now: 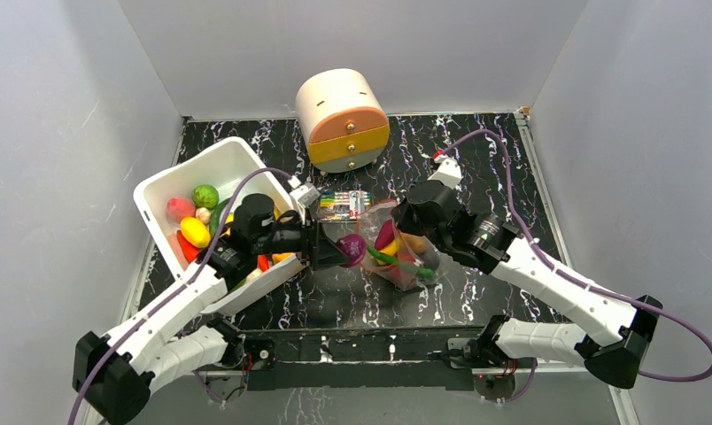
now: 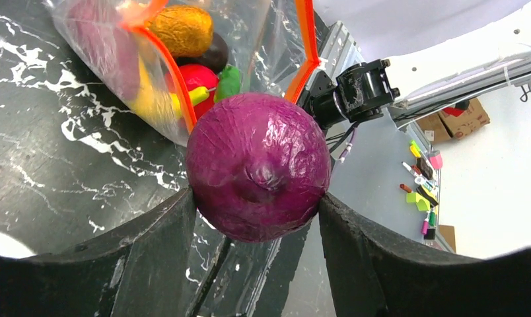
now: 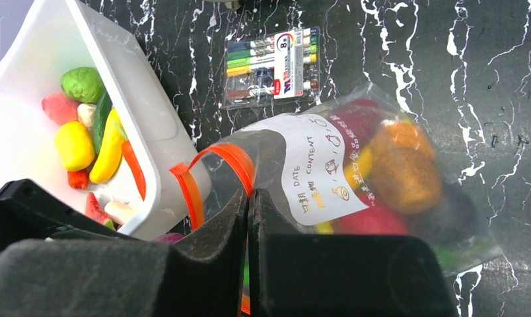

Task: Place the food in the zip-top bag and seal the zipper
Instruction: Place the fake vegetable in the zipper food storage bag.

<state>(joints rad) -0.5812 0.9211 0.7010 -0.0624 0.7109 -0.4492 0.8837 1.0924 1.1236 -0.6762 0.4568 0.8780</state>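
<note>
ok quick rundown. Left gripper is about half spread w/ a round purple piece wedged btwn both fingers. It looks lifted off the table, right at the mouth of the zip-top bag.

Bag's roughly mid table, lying on its side, mouth facing left toward the purple piece. Zipper is unsealed: the orange strip splits into two runs and gapes wide in the left wrist cam. Purple piece is just outside that gap, not in.

Right gripper is clamped tight, fingers pressed together on the bag's mouth edge by the zipper, holding that side up. Inside the bag there's an orange piece plus red, yellow, green and dark bits.

Room-wise:
- White bin is on the left, sitting diagonal. Its near-right edge is just beside the left arm's wrist, so it's tight there. Bin's got more food: yellow, green, pink, red ones.
- Pen pack lies just far of the bag. Can't tell if it touches the bag's far edge.
- Round drawer box sits at the far edge, well apart from all that.
- Most free marble is far right, plus the strip btwn the bag and the table's near edge.
- Right arm comes in from the near-right corner over open table.
</note>
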